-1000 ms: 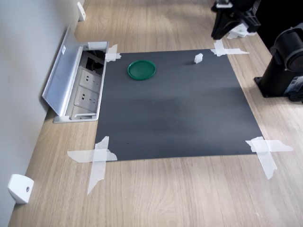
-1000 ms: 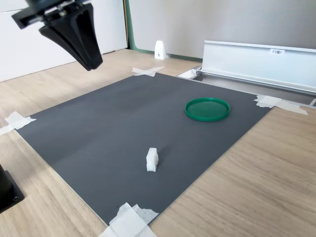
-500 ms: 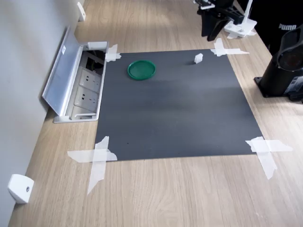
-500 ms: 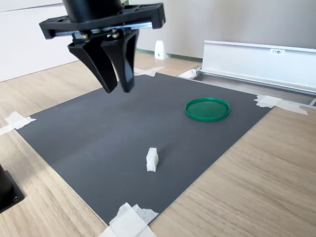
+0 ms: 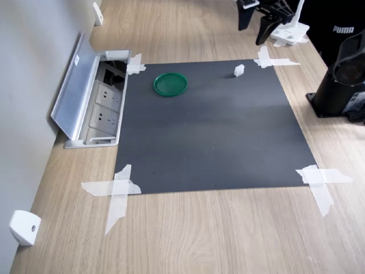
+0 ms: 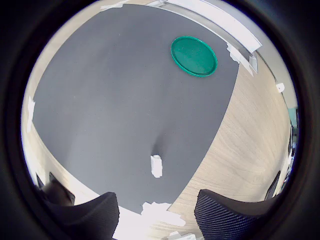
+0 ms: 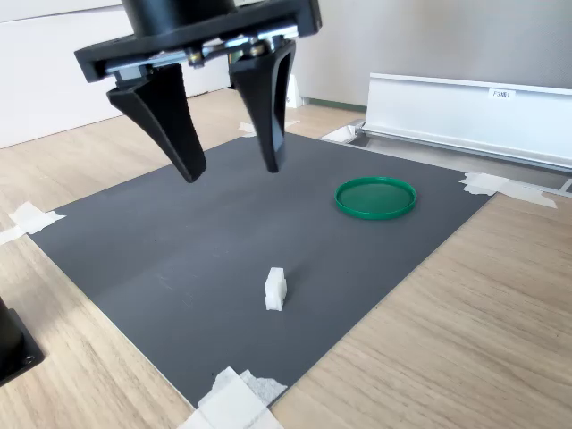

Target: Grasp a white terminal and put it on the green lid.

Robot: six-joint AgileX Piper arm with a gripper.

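Approach stage, nothing grasped: the end effector [image 7: 232,170] hangs spread wide and empty above the white terminal [image 7: 275,290], which sits on the mat well apart from the green lid [image 7: 375,197].

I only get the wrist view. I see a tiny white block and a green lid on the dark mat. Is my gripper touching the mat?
Observer: No. In the second exterior view the gripper hangs open in the air, high above the mat and clear of the white terminal.
Operator: What is over on the other side of the green lid?
Observer: In the first exterior view, a socket box set into the desk sits off the mat, to the first exterior view's left of the green lid. Its metal cover is flipped up.
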